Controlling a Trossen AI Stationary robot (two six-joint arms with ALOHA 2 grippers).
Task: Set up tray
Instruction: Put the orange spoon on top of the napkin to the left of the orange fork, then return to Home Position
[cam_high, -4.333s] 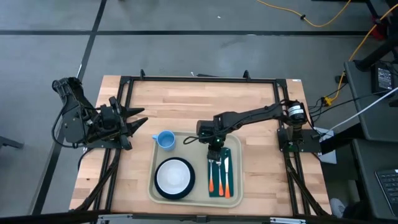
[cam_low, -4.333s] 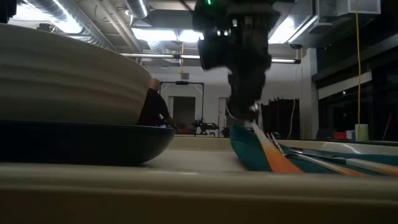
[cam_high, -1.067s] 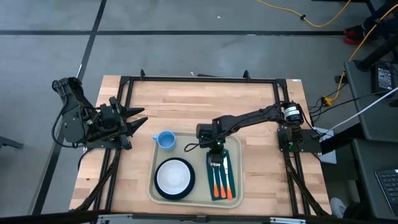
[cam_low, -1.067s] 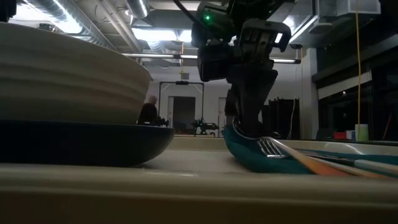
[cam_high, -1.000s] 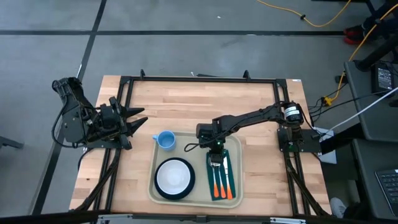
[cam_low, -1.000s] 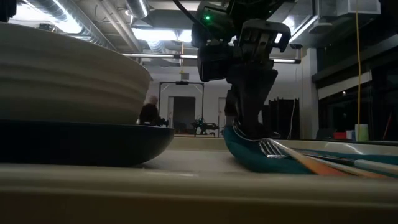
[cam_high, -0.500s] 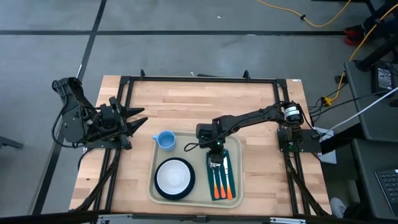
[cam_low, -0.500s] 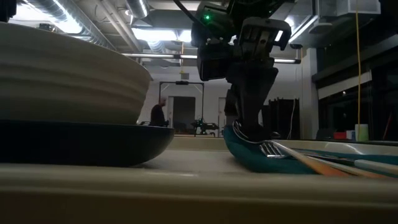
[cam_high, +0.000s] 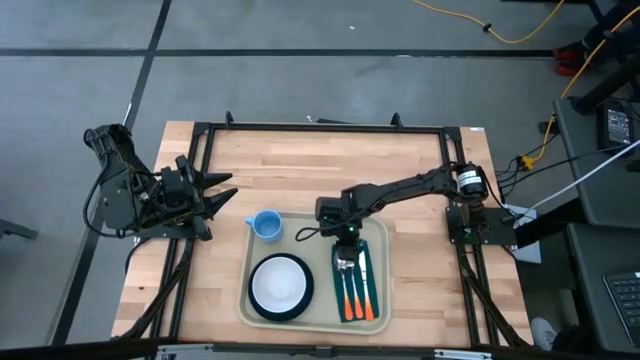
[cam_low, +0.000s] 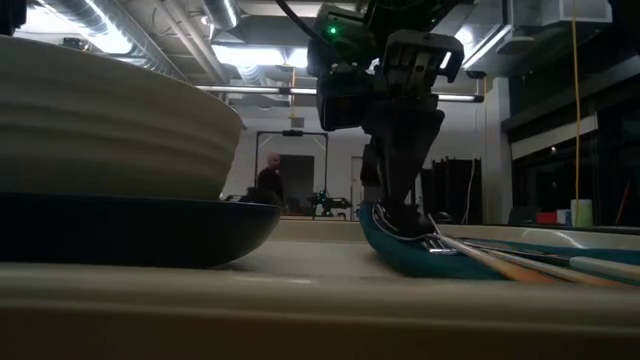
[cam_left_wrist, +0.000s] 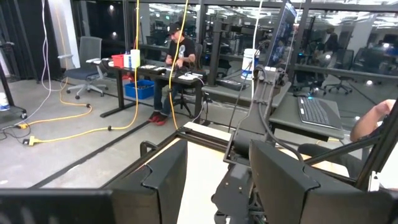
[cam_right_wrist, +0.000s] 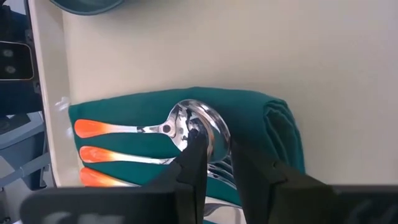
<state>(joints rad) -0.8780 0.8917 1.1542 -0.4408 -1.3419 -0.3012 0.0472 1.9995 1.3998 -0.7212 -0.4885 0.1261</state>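
Right arm reaches out over the desk (cam_high: 300, 160) from its base at the desk's right edge, wrist bent down, right hand (cam_high: 346, 243) pointing down at the far end of the green napkin (cam_high: 374, 285) inside the tray (cam_high: 315, 319). Its fingers (cam_right_wrist: 194, 163) stand a narrow gap apart, tips at the spoon bowl (cam_right_wrist: 211, 127); cannot tell if they actually pinch it. Left arm folded at the desk's left edge, left hand (cam_high: 222, 195) well apart from the tray, fingers parted, nothing between them. Desk is light wood planks in a black frame on grey floor, yellow cable on the floor beyond it. Low view looks across the tray rim into a dim workshop with ceiling lights; a person (cam_low: 268, 180) stands far back. Left wrist view shows a person (cam_left_wrist: 180, 53) seated at a table. Tray lies on the desk's near middle, directly under the right hand; on it a white bowl on a dark plate (cam_high: 281, 284), a blue cup (cam_high: 266, 224) at the far left corner, three orange-handled utensils (cam_high: 356, 297) on the napkin.
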